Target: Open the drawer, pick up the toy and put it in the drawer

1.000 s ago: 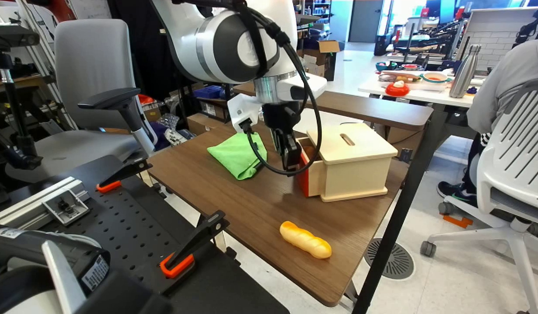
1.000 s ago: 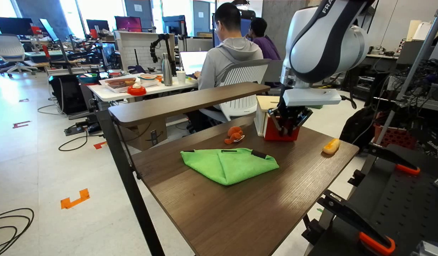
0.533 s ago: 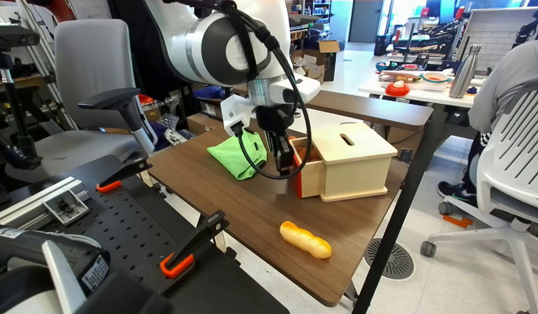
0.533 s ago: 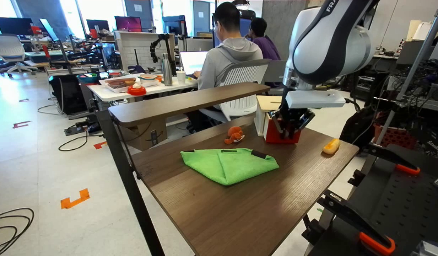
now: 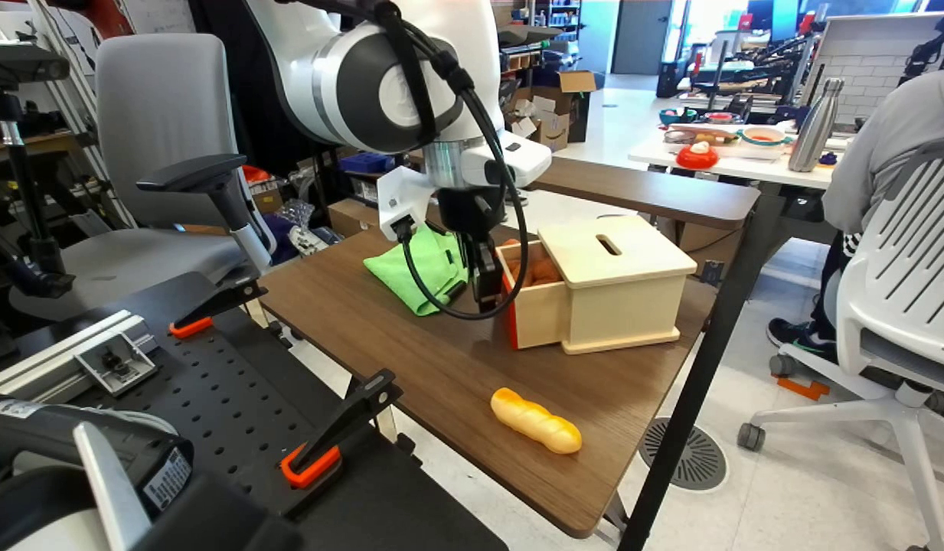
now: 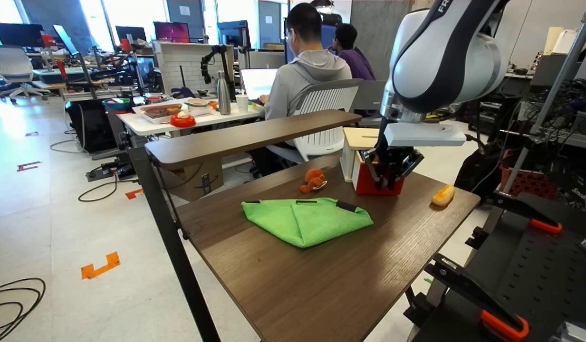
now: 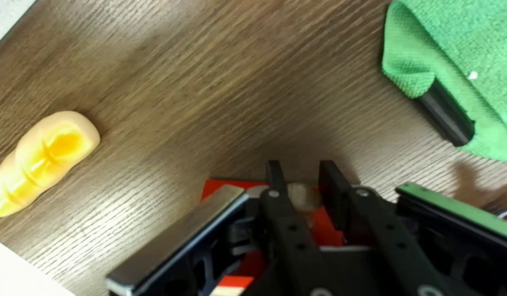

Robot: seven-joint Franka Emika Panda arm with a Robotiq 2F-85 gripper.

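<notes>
The pale wooden box (image 5: pixel 628 268) has its red-fronted drawer (image 5: pixel 540 314) pulled part way out; orange-brown lumps show inside it. The drawer's red front also shows in an exterior view (image 6: pixel 369 186) and in the wrist view (image 7: pixel 224 185). My gripper (image 7: pixel 300 172) points down at this front, its fingers closed around a round wooden knob (image 7: pixel 306 196). In both exterior views the gripper (image 5: pixel 487 295) (image 6: pixel 387 184) is against the front. An orange plush toy (image 6: pixel 314 179) lies on the table beside the box. A yellow toy bread (image 5: pixel 537 421) lies near the table's edge.
A folded green cloth (image 5: pixel 418 272) with black strips lies on the table near the drawer; it also shows in the wrist view (image 7: pixel 463 53). A raised brown shelf (image 6: pixel 250 137) runs along one table side. Black clamps (image 6: pixel 478 294) sit on the adjoining black board.
My gripper has moved away from the box with the knob between its fingers. The drawer has slid further out, showing more of its inside. The plush, bread and cloth have not moved.
</notes>
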